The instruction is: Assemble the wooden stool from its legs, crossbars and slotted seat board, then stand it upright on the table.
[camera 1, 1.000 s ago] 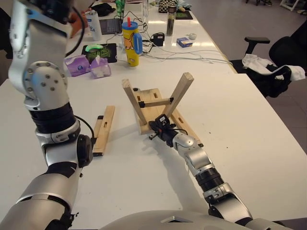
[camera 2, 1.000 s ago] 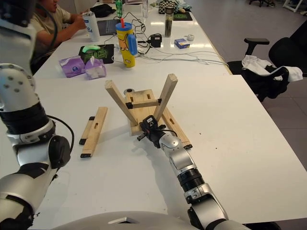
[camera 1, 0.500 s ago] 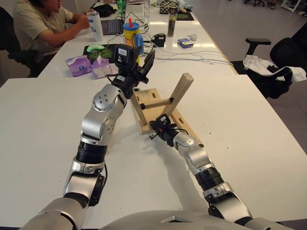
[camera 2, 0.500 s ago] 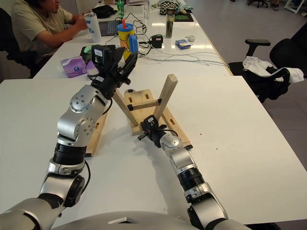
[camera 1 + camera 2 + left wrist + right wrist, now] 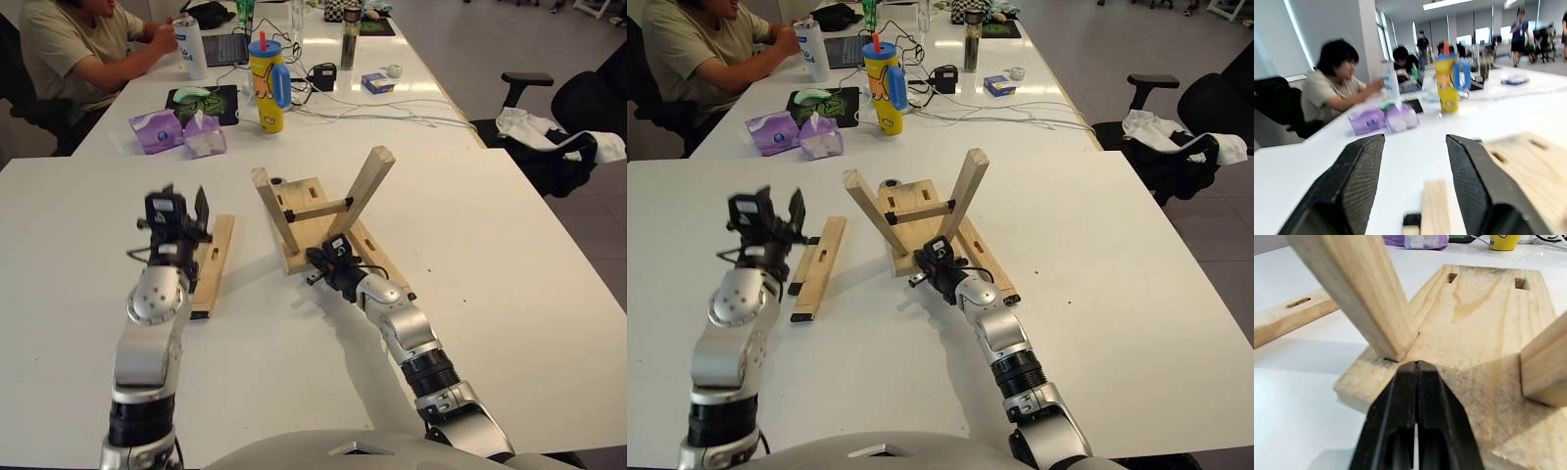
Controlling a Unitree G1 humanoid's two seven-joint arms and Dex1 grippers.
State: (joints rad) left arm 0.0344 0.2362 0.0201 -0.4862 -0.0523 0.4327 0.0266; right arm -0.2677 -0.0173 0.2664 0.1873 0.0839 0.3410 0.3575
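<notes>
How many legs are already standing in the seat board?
2. One leg rises from the left side of the board, the other leg from its right side; a crossbar joins them. The loose wood lying flat to the left may hold more legs.

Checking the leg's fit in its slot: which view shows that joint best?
Right wrist view: the leg meets the seat board close up. The eye views show it small, beside the right gripper; the left wrist view, the board's edge.

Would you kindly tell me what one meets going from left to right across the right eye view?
Left pincer → loose pale wooden leg piece lying flat → upturned pale wooden seat board with two legs → black office chair.
</notes>
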